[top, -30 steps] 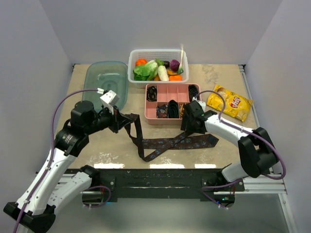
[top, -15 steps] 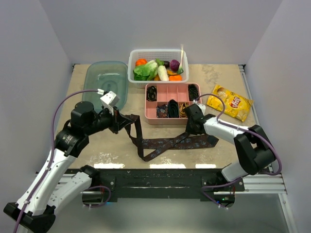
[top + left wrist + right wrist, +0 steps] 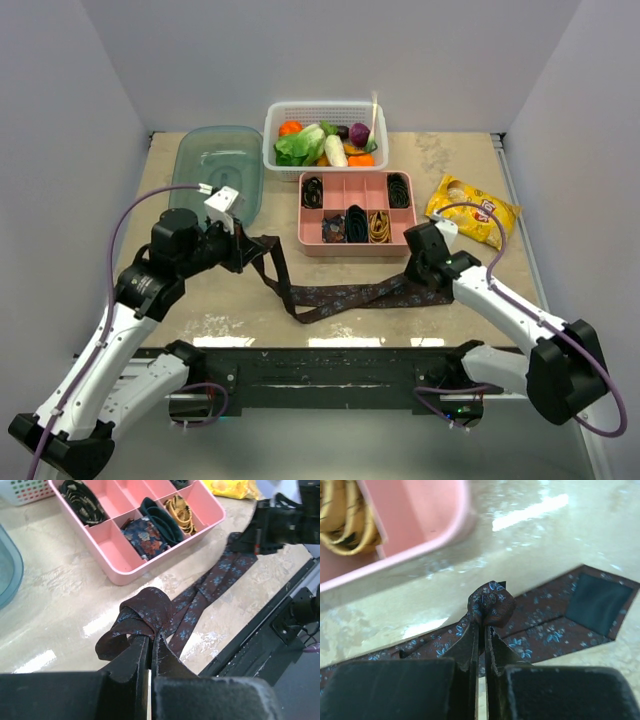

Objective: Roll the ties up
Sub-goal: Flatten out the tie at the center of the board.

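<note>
Pinching the dark maroon tie (image 3: 350,296) near both of its ends, I have it strung low across the table (image 3: 440,160), just in front of the pink divided tray (image 3: 122,574). My left gripper (image 3: 150,641) is closed to a sliver on the left end. That end is raised off the surface and wound in a loose loop over the fingertips. My right gripper (image 3: 481,628) is likewise nearly shut, clamping a small bunched knob of fabric. Beside it the wide pointed end lies flat, its dark lining showing. Between the two, the blue-flowered cloth rests on the tabletop in overlapping strands. In the tray's front compartments sit a gold coil (image 3: 380,227), a black coil (image 3: 355,222) and a patterned roll (image 3: 333,231). Behind the tray stands a white basket (image 3: 320,108) of vegetables, with a teal plastic container (image 3: 215,165) to its left. A yellow chip bag (image 3: 472,210) lies right of the tray.
</note>
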You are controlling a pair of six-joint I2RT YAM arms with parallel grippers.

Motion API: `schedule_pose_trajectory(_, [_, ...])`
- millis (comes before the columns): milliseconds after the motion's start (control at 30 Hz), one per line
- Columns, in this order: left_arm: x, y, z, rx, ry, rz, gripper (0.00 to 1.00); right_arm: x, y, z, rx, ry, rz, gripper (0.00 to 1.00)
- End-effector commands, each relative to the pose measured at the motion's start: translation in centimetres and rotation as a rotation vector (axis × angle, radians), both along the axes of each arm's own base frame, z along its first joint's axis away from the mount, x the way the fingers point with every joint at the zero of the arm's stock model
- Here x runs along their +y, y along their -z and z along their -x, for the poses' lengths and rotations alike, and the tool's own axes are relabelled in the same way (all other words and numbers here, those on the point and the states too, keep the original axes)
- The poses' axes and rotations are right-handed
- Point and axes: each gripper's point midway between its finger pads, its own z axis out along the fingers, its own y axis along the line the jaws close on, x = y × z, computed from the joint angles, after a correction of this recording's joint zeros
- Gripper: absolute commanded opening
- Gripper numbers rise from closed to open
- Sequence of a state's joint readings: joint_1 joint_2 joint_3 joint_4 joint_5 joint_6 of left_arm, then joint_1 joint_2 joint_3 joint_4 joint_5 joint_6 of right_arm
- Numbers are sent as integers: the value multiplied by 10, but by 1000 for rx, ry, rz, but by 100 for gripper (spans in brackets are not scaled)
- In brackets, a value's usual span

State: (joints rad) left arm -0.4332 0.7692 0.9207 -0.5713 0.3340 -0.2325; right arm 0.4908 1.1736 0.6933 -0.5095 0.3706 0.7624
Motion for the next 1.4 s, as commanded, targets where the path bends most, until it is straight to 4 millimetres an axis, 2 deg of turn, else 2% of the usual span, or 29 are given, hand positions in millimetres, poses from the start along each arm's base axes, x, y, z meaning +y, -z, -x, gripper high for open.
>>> schedule_pose_trajectory(0, [12, 8, -10, 60, -113, -30, 0, -33, 6, 14, 13, 143, 44, 0])
schedule_pose_trajectory(133, [21, 20, -11, 112, -178, -54, 0, -45, 5, 20, 2, 202, 41, 0])
schedule_pose_trajectory(400, [57, 50, -10, 229, -373, -155, 0, -70, -13, 30, -56, 327, 34, 0])
schedule_pose_trajectory(567, [77, 63, -10, 292, -492, -188, 0, -79, -21, 34, -86, 366, 49, 0])
schedule_pose_trajectory(767, [98, 79, -6, 356, -619, -228, 0, -85, -22, 37, -103, 411, 43, 0])
schedule_pose_trajectory(833, [101, 79, -4, 355, -637, -227, 0, -87, -24, 39, -117, 424, 32, 0])
schedule_pose_trajectory(1100, [105, 100, 5, 410, -647, -263, 0, -92, -25, 41, -142, 464, 20, 0])
schedule_pose_trajectory(1133, [105, 101, 5, 410, -647, -263, 0, -90, -22, 42, -133, 460, 15, 3])
schedule_pose_trajectory(1200, [105, 104, 5, 420, -644, -268, 0, -87, -15, 42, -117, 438, 10, 18])
schedule_pose_trajectory(1267, [104, 106, 5, 425, -643, -271, 0, -82, -9, 40, -91, 410, 11, 29])
schedule_pose_trajectory(1367, [105, 105, 4, 420, -647, -274, 0, -74, -8, 37, -62, 359, 4, 40])
